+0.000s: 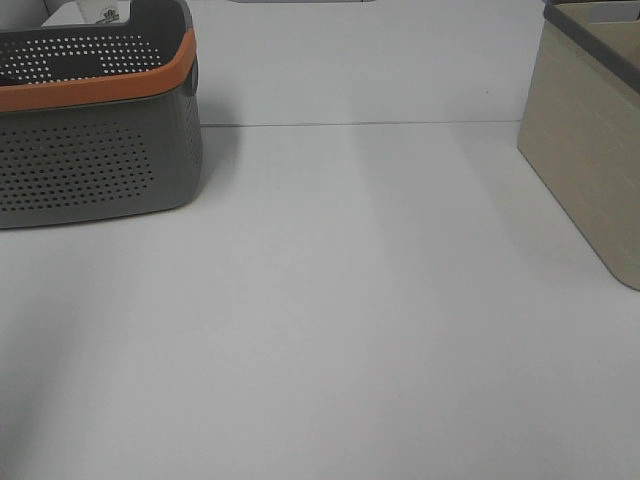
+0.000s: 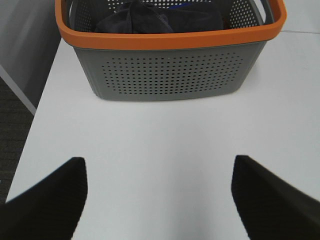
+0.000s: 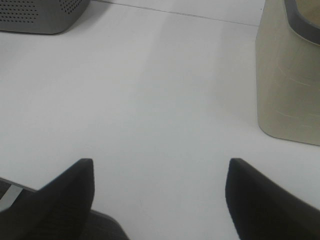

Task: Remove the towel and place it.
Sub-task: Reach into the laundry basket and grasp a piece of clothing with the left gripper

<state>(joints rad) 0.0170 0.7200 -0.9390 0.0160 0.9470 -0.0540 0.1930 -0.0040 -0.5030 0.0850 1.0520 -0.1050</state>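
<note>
Inside orange-rimmed basket (image 2: 170, 41), towel (image 2: 150, 20) bunched, beige bin (image 1: 580, 165) well apart, white table (image 1: 350, 310) between, left jaws spread, right jaws spread

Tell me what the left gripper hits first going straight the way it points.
The left gripper would probably meet the grey basket, its perforated wall below the orange rim; only bare table before it.
</note>
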